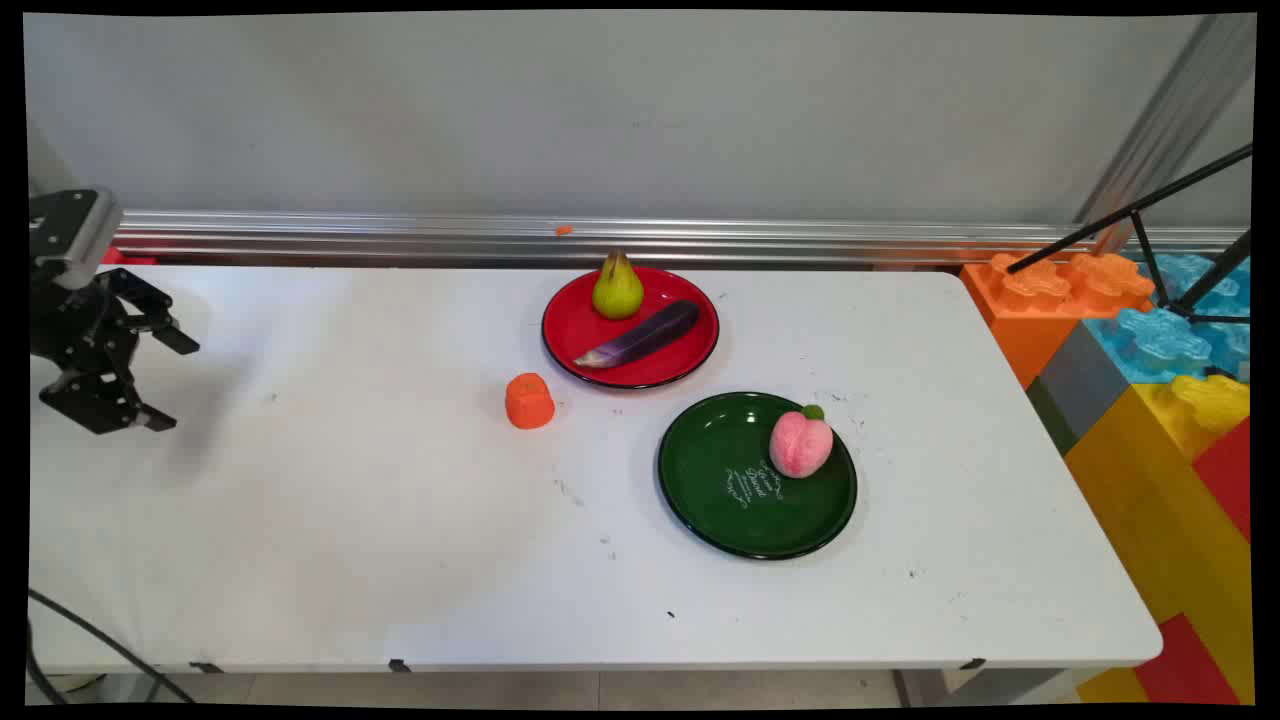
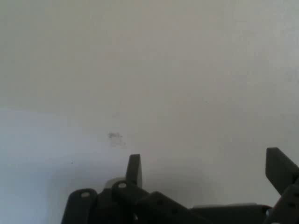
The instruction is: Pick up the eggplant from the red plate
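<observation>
The end effector hangs over the far left of the counter, fingers spread, nothing in it, well apart from all the food. With no thing near it, doing this bit well just means staying clear and level above the bare top. Count: two plates, one red plate with one pear and one eggplant, one green plate with one peach, plus one orange chunk beside the red one.

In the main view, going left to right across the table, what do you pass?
gripper, open over bare table → orange piece → pear on the red plate → eggplant on the same plate → peach on the green plate → toy blocks beyond the table's right end.
</observation>
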You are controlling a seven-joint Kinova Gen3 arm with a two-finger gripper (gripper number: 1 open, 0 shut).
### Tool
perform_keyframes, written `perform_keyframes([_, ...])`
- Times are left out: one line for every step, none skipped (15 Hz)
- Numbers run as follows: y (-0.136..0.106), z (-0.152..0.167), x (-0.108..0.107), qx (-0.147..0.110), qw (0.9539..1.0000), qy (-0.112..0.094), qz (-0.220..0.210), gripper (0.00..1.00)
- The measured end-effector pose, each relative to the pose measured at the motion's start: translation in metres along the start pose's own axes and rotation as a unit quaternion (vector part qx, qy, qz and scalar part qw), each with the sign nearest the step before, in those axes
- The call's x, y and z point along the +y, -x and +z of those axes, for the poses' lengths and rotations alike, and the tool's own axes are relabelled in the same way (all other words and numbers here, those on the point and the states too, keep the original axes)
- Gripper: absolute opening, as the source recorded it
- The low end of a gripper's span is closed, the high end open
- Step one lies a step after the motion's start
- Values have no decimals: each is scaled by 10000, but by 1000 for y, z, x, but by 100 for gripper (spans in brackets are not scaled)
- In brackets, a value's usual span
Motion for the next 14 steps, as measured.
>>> perform_keyframes([0, 0, 1, 56, 10000, 20, 19, 100])
perform_keyframes([-1, 0, 1, 116, 9999, 35, 38, 100])
perform_keyframes([-2, 1, 1, 163, 9998, 46, 51, 100])
perform_keyframes([-5, 1, 1, 247, 9997, 60, 63, 100])
perform_keyframes([-6, 2, 1, 313, 9995, 67, 70, 100])
perform_keyframes([-10, 2, 1, 420, 9991, 71, 84, 100])
perform_keyframes([-15, 2, 0, 570, 9983, 57, 102, 100])
perform_keyframes([-22, 2, -2, 754, 9971, 26, 106, 100])
perform_keyframes([-29, 2, -4, 914, 9958, -2, 100, 100])
perform_keyframes([-37, 1, -7, 1107, 9938, -37, 87, 100])
perform_keyframes([-43, 1, -9, 1269, 9919, -60, 61, 100])
perform_keyframes([-51, 1, -11, 1446, 9895, -82, 17, 100])
perform_keyframes([-55, 1, -13, 1542, 9880, -90, -16, 100])
perform_keyframes([-61, 0, -14, 1675, 9858, -98, -67, 100])
